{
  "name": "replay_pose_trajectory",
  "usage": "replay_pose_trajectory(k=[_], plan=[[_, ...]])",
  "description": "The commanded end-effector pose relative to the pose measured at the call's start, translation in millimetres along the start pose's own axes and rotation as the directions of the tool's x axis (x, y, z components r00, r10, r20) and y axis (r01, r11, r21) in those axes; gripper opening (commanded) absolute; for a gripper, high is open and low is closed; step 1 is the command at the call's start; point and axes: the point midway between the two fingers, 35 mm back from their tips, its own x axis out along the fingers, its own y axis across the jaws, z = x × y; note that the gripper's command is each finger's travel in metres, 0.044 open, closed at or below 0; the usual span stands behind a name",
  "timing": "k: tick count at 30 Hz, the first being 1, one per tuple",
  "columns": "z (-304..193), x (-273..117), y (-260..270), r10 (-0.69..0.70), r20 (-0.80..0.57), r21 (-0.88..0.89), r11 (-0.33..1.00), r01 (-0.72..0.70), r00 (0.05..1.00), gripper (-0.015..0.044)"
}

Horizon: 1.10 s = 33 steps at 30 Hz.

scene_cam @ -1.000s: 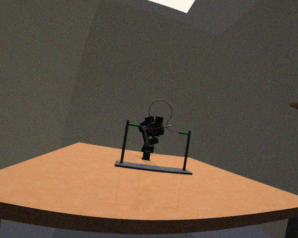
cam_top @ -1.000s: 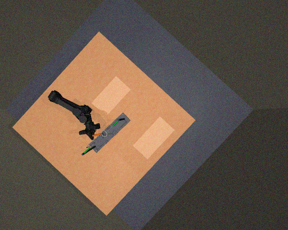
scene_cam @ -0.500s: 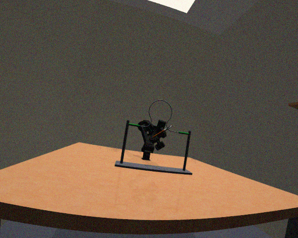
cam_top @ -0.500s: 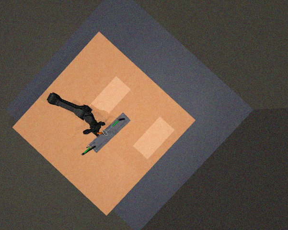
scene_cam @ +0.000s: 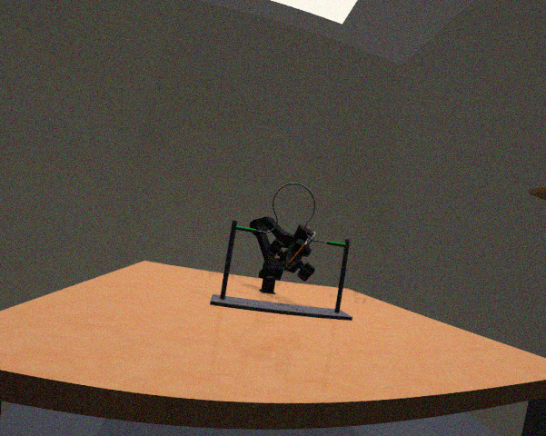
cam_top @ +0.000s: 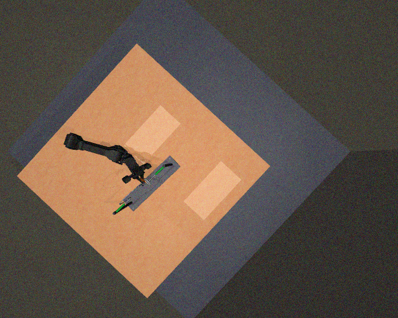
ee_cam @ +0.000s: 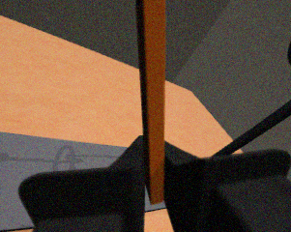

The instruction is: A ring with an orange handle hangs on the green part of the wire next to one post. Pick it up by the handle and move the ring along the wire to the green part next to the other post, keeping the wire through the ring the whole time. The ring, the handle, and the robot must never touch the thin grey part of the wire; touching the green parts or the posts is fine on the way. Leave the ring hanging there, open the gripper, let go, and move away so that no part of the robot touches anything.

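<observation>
The gripper (cam_top: 142,177) (scene_cam: 285,267) (ee_cam: 146,139) is pinching the handle (cam_top: 142,179) (scene_cam: 297,253) (ee_cam: 155,97) nearly shut; the tilting ring (cam_top: 146,181) (scene_cam: 312,235) is risking (through any sideways drift) touching the grey wire (cam_top: 152,177) (scene_cam: 314,206).

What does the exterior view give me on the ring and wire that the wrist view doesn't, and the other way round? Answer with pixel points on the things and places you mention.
Only the exterior view: the ring (scene_cam: 312,235) around the wire near the foot of its loop (scene_cam: 293,183), plus both posts (scene_cam: 228,260) (scene_cam: 342,276) and both green parts (scene_cam: 246,229) (scene_cam: 336,242).

Only the wrist view: a close look at the jaws closed on the orange handle (scene_cam: 297,253) (ee_cam: 156,97), and a ring-shaped shadow on the base plate (scene_cam: 282,307) (ee_cam: 19,188).

Both: handle, base plate, table (scene_cam: 263,356) (ee_cam: 63,92).
</observation>
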Motion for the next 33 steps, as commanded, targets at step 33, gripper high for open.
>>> replay_pose_trajectory(k=[33], plan=[[21, -21, 82, 0.206, -0.003, 0.388, 0.902, -0.189, 0.979, -0.0150]])
